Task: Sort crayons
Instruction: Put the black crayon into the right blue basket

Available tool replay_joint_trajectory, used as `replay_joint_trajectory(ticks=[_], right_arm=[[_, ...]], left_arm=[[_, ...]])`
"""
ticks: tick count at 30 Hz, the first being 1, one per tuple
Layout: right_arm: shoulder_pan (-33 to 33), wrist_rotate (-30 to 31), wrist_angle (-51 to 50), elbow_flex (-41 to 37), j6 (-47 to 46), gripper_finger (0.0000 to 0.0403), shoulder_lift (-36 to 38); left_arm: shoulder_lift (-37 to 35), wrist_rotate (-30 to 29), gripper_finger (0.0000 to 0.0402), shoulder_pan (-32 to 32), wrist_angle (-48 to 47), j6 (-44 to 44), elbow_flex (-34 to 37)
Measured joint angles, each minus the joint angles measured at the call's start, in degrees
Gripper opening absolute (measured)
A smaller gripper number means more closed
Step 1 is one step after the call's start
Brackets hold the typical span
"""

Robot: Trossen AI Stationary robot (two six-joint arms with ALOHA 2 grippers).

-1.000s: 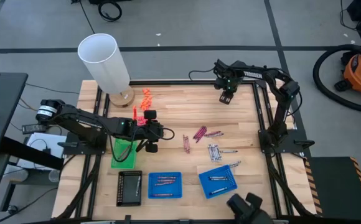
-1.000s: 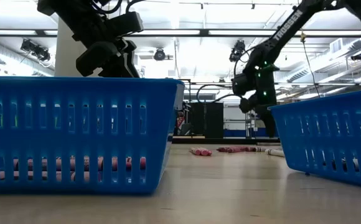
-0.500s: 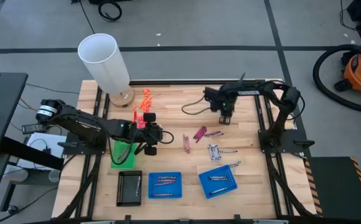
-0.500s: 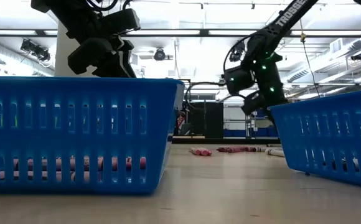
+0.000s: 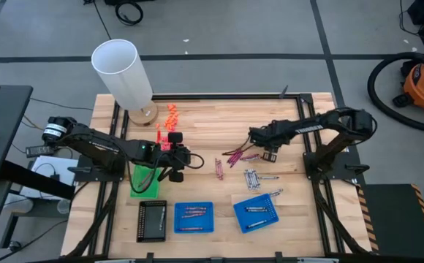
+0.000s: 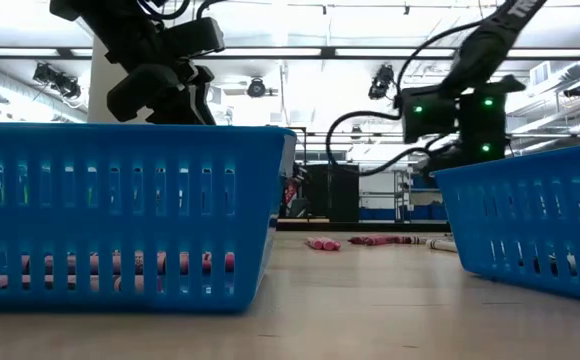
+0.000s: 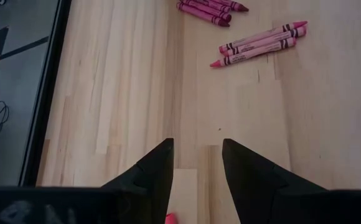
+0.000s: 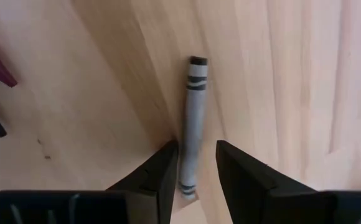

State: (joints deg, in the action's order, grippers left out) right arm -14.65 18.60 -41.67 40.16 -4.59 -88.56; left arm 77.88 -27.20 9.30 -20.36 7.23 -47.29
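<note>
The crayons lie loose on the wooden table: magenta ones point(image 5: 234, 156), a small cluster point(image 5: 218, 167) and grey ones point(image 5: 251, 178). More crayons lie in two blue trays point(image 5: 194, 207) point(image 5: 239, 212). My right gripper point(image 5: 269, 153) points steeply down over the table's middle, open. In the right wrist view a grey crayon point(image 8: 193, 118) lies flat on the wood, its near end between my right gripper's point(image 8: 196, 152) fingertips; no touch shows. My left gripper point(image 5: 196, 158) hovers open left of the crayons; past my left gripper point(image 7: 197, 152) lie magenta crayons point(image 7: 258, 43).
A white cylinder point(image 5: 120, 69) stands at the far left beside orange pieces point(image 5: 172, 113). A green tray point(image 5: 145, 181) and a black tray point(image 5: 151, 220) lie at the near left. In the low view the blue trays point(image 6: 120, 215) point(image 6: 530, 230) hide both grippers' fingertips.
My right gripper has swung from the table's far edge toward the middle and come down over the crayons, tipping more steeply downward. My left gripper has kept still. No crayon has moved.
</note>
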Motion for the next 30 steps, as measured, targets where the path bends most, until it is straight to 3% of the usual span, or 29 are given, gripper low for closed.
replay_joint_trajectory(ticks=[6, 10, 18, 30], right_arm=[[3.64, 2.21, 1.19, -1.9, -1.11, 0.0128, 2.01], [4.43, -1.35, 0.69, -1.28, 0.61, 0.0127, 4.99], [-1.15, -5.91, 1.13, -0.35, 1.73, 0.0126, 8.75], [-7.11, -5.75, 3.67, -0.28, 1.12, 0.0125, 3.7]], left_arm=[[-0.01, 0.0, 0.0149, 0.0, -0.05, -0.01, 0.0], [-0.01, 0.0, 0.0149, 0.0, -0.06, -0.14, 0.0], [-0.01, 0.0, 0.0149, 0.0, -0.02, -0.16, 0.0], [-0.01, 0.0, 0.0149, 0.0, -0.05, -0.18, 0.0]])
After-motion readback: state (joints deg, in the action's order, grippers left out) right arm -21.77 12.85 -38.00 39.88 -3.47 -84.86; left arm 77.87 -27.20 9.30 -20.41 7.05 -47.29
